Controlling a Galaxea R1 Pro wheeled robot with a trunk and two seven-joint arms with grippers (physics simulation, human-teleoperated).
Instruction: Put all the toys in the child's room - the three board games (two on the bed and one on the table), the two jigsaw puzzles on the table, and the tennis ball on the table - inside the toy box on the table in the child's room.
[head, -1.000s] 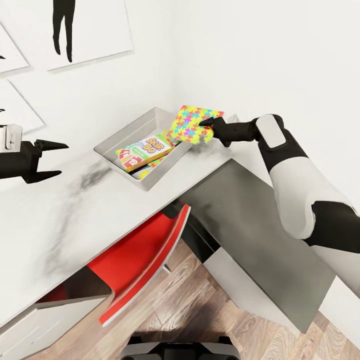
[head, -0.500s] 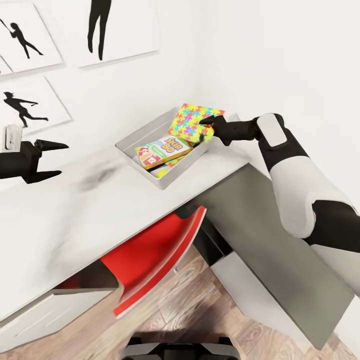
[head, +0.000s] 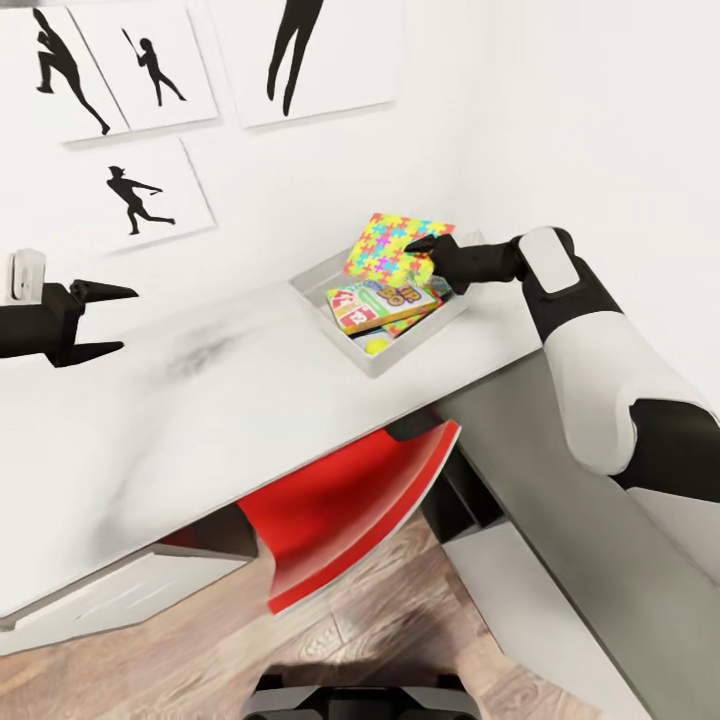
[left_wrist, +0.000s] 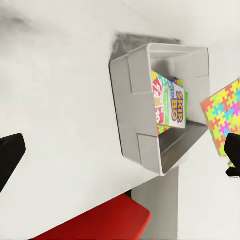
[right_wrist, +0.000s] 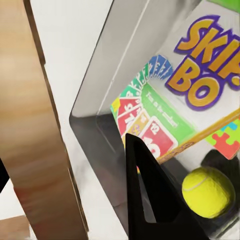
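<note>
The right pincer (head: 425, 255) grips the square many-coloured jigsaw puzzle box (head: 392, 246), tilted above the shallow grey toy box (head: 318, 276); next it should lower and release it inside. The left pincer (head: 105, 320) is wide open

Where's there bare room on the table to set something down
The table is bare from the left gripper across to the toy box. The box is crowded: Skip-Bo, tennis ball, and the right gripper holding the puzzle above it.
</note>
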